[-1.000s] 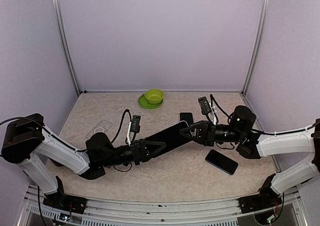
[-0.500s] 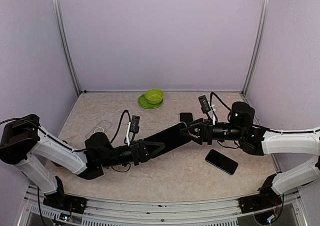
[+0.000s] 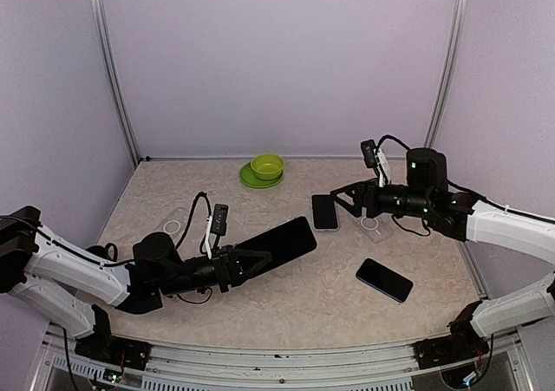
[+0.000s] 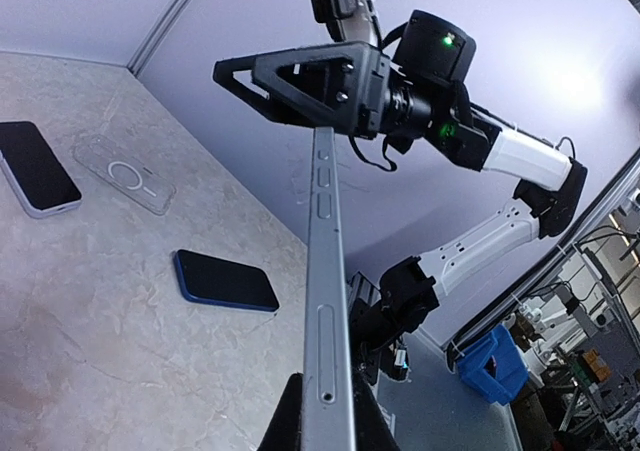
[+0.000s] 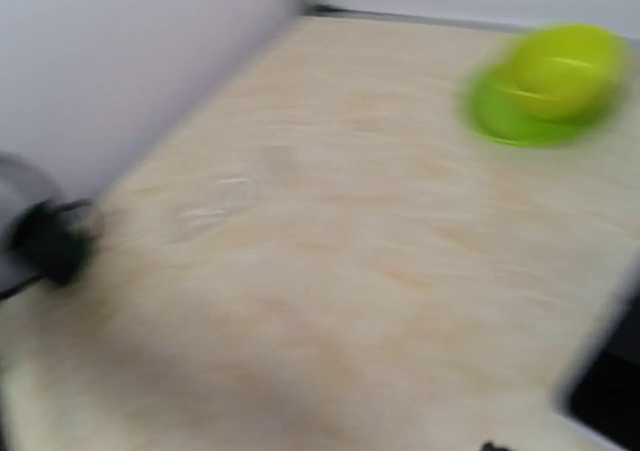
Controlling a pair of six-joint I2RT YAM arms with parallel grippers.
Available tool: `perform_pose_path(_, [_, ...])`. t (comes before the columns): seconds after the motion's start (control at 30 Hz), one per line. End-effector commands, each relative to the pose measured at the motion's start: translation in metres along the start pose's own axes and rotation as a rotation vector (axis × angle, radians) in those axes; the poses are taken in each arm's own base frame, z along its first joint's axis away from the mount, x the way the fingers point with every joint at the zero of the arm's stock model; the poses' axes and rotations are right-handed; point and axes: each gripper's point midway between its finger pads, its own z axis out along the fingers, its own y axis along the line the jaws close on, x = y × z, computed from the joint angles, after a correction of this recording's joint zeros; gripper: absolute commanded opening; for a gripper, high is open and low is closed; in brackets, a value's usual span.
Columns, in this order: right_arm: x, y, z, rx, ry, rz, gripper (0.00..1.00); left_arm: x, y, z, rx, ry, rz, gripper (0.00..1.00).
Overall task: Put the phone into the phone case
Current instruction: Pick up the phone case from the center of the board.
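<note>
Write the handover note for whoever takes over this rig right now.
Grippers: left gripper is shut on one end of the large black phone, held clear of the table. The right gripper is open and empty.
Things: clear phone case lies by the right gripper, next to a white-edged black phone. A dark blue phone lies nearer. A second clear case lies far left.
Done: phone picked up.
Left: phone is in no case yet; seat it.

White arms [image 3: 82, 270], black grippers [image 3: 340, 202], cables [image 3: 201, 209]
</note>
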Motion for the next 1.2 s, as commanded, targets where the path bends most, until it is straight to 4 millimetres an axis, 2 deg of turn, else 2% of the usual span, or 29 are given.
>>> perform_pose_path(0.0, [0.026, -0.083, 0.0, 0.297, 0.133, 0.114, 0.66, -0.007, -0.009, -0.009, 0.004, -0.042, 0.035, 0.0])
perform_pose_path(0.1, [0.032, -0.131, -0.004, 0.453, 0.189, 0.171, 0.65, -0.003, -0.007, -0.014, -0.016, -0.035, 0.041, 0.0])
perform_pose_path(0.4, [0.041, -0.212, 0.007, 0.718, 0.362, 0.125, 0.59, -0.002, -0.004, -0.029, -0.059, -0.045, 0.047, 0.0])
perform_pose_path(0.73, [0.065, -0.266, 0.029, 0.78, 0.515, 0.097, 0.57, -0.002, 0.0, -0.041, -0.096, -0.062, 0.045, 0.0])
perform_pose_path(0.93, [0.076, -0.298, 0.028, 0.79, 0.541, 0.161, 0.54, 0.0, 0.004, -0.046, -0.112, -0.069, 0.038, 0.0])
perform_pose_path(1.17, [0.09, -0.313, 0.041, 0.768, 0.574, 0.181, 0.5, -0.002, 0.005, -0.047, -0.124, -0.077, 0.038, 0.0])
